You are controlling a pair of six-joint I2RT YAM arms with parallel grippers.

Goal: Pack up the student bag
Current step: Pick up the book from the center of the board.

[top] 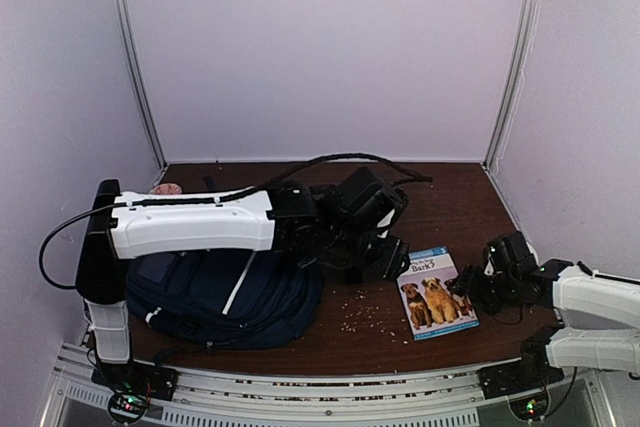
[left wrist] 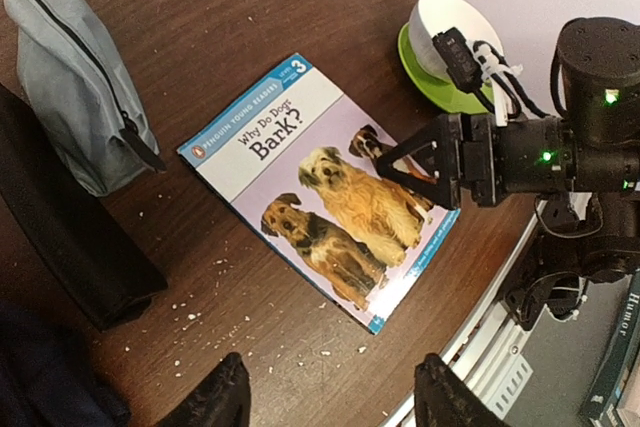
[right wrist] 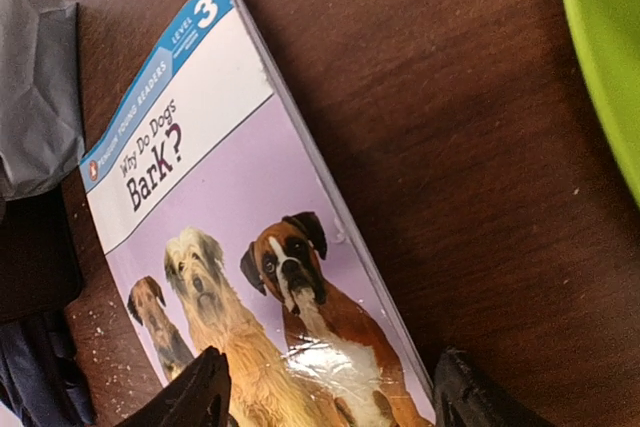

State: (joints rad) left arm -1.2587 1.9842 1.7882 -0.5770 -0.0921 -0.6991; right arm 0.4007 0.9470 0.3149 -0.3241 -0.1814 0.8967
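The student bag (top: 225, 297), navy with a white stripe, lies at the front left under my left arm; a dark corner of it shows in the left wrist view (left wrist: 40, 382). A book with dogs on its cover (top: 437, 292) (left wrist: 320, 187) (right wrist: 230, 247) lies flat to its right. My left gripper (top: 382, 257) (left wrist: 335, 392) hovers open over the bare wood just left of the book, holding nothing. My right gripper (top: 470, 292) (left wrist: 420, 162) (right wrist: 330, 392) is open and low at the book's right edge, one finger over the cover and the other over the table.
A grey zipped pouch (left wrist: 80, 87) (right wrist: 35, 97) lies beyond the book, beside a black flat object (left wrist: 70, 237). A green plate with a white bowl (left wrist: 440, 47) (right wrist: 605, 47) stands close to the right gripper. Crumbs (top: 365, 315) litter the wood. The table's front rail (left wrist: 500, 347) is close.
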